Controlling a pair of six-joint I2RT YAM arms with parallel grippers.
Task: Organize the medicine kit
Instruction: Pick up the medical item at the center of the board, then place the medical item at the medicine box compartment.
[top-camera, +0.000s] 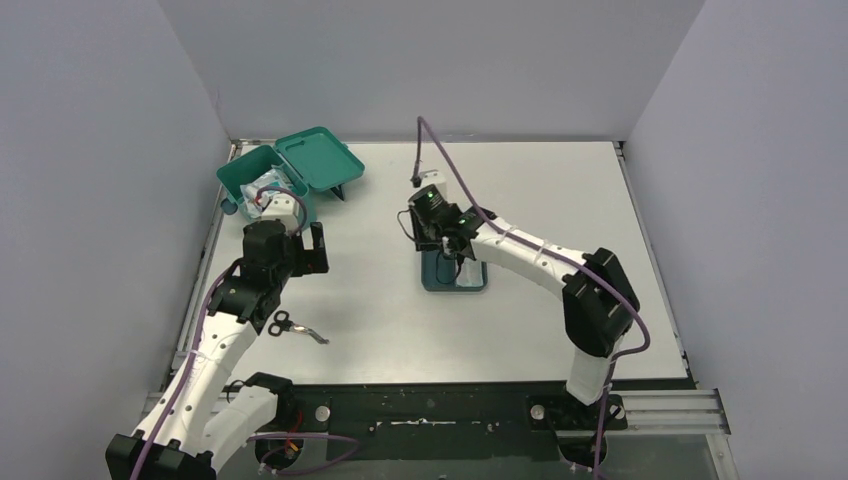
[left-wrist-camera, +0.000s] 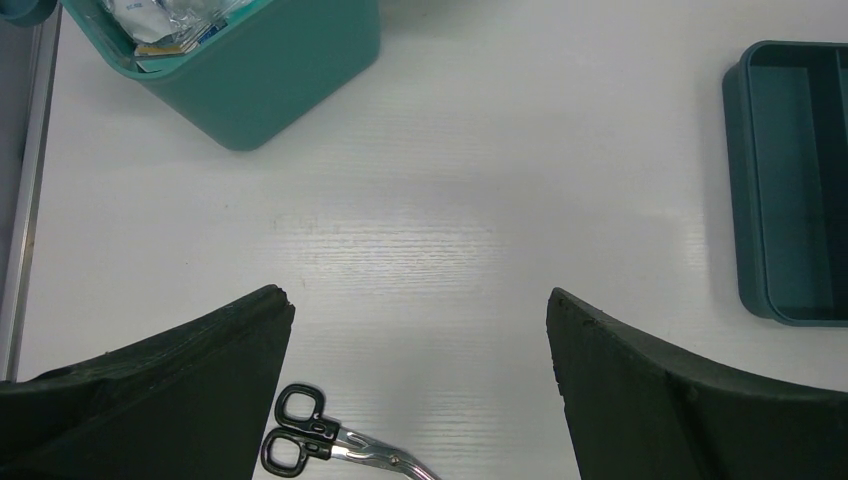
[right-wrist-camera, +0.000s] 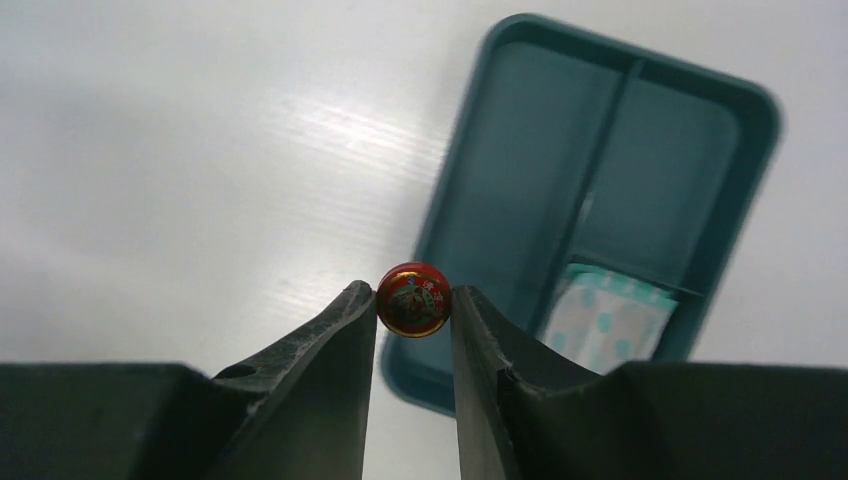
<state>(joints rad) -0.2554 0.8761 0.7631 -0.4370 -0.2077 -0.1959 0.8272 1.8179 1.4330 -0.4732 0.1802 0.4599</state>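
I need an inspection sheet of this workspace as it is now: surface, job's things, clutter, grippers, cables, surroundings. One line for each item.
Surface: white table, metal rail along its left edge.
Job's things: kit at the far left, lid open, packets inside; tray near the centre, one packet in a compartment; red tin held over the tray's edge.
Clutter: scissors lying on the table near the left arm.
Grippers: left gripper open, empty; right gripper shut on the red tin.
Cables: purple cables run along both arms.
Surroundings: plain grey walls on three sides.
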